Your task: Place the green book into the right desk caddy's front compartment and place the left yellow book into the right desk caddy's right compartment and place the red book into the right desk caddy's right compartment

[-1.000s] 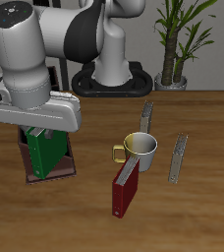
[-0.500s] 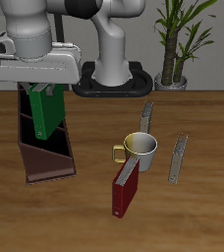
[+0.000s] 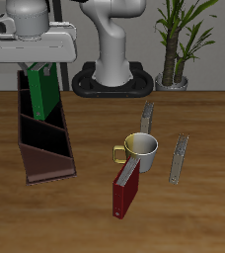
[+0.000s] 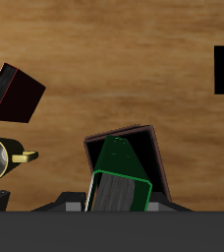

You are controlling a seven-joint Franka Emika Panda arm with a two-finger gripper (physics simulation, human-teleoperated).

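Gripper (image 3: 37,67) was clamped on the green book (image 3: 39,93), which had risen from low in front of the right desk caddy (image 3: 47,156) to hang upright above it; placement likely remained undone.

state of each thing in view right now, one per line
green book: upright, held in the jaws above the right desk caddy
right desk caddy: open-topped, nearest sections empty
gripper: shut on the green book
red book: standing on the table
mug: upright
two yellow books: on the table
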